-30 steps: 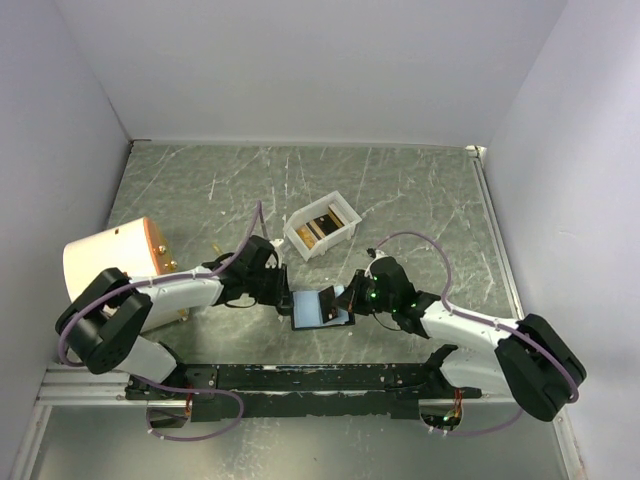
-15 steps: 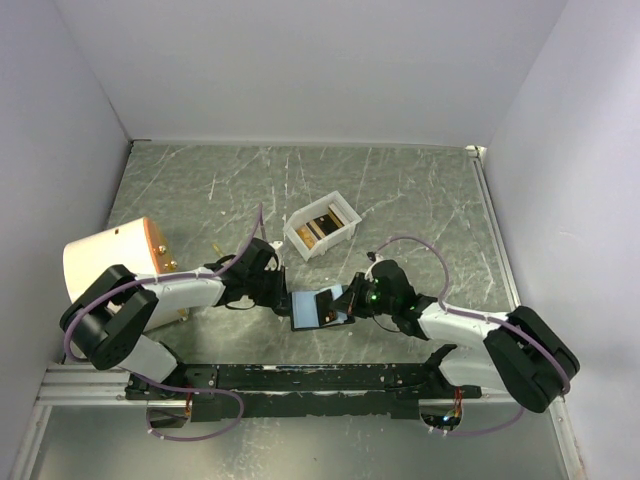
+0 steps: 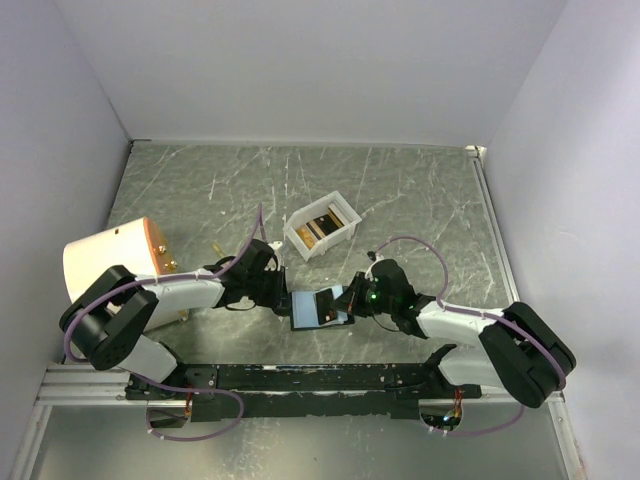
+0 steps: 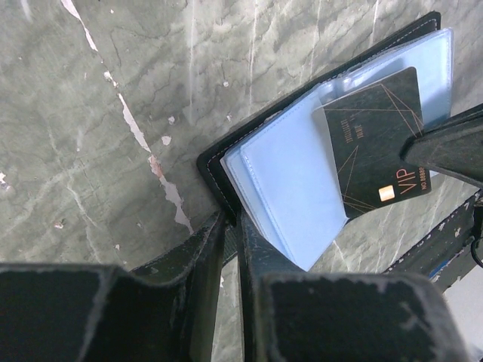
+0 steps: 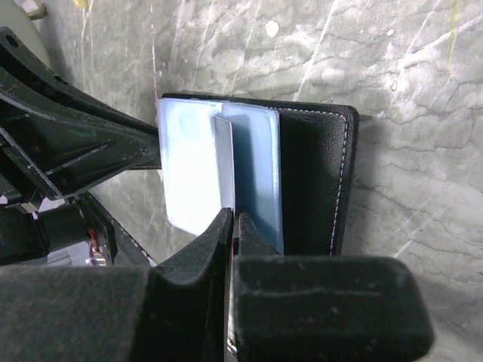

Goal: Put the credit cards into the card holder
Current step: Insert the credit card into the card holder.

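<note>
So, the card holder (image 4: 281, 188) lies open on the table (image 3: 420, 200), near the bottom middle of the top view, between the two arms. The left gripper (image 4: 230, 226) is almost closed and pinches the holder's black edge. The right gripper (image 5: 230, 220) is closed tight on one dark card (image 4: 371, 143). The card rests against the pale blue pockets, in the upper right of the left wrist view. I cannot tell if its tip is inside a pocket yet. More cards (image 3: 318, 228) sit in the white box (image 3: 338, 243), a bit above the holder in the top view.

What could go wrong? The card's corner could miss the pocket mouth and slide over the plastic. If the right gripper pushes too hard, the card could bend or slip out. The push could also drag the thin holder out of the left gripper, because it only has the edge.
</note>
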Action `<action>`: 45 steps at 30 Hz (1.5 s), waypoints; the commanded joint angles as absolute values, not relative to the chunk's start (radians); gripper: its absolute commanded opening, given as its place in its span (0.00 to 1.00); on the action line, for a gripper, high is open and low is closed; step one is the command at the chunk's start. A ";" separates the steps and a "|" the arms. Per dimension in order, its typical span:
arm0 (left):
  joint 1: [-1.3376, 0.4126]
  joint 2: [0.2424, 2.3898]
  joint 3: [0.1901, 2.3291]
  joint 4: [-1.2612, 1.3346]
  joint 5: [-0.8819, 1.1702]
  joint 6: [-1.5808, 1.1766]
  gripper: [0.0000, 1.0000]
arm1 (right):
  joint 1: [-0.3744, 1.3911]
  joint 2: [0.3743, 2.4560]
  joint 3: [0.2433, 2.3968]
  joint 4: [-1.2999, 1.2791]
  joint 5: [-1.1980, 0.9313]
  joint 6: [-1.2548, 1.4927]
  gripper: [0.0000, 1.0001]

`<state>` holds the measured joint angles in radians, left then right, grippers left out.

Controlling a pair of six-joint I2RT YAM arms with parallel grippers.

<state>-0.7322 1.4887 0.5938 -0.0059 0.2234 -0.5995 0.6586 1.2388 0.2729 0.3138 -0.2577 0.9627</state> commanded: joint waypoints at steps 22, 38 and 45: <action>-0.767 1.512 0.550 -0.045 0.161 -0.628 0.27 | 0.650 1.323 0.233 0.387 -0.237 0.907 0.02; -0.780 1.500 0.539 -0.041 0.147 -0.651 0.28 | 0.682 1.250 0.346 0.119 -0.142 0.803 0.41; -0.782 1.502 0.536 -0.038 0.153 -0.651 0.28 | 0.717 1.328 0.381 0.175 -0.179 0.801 0.41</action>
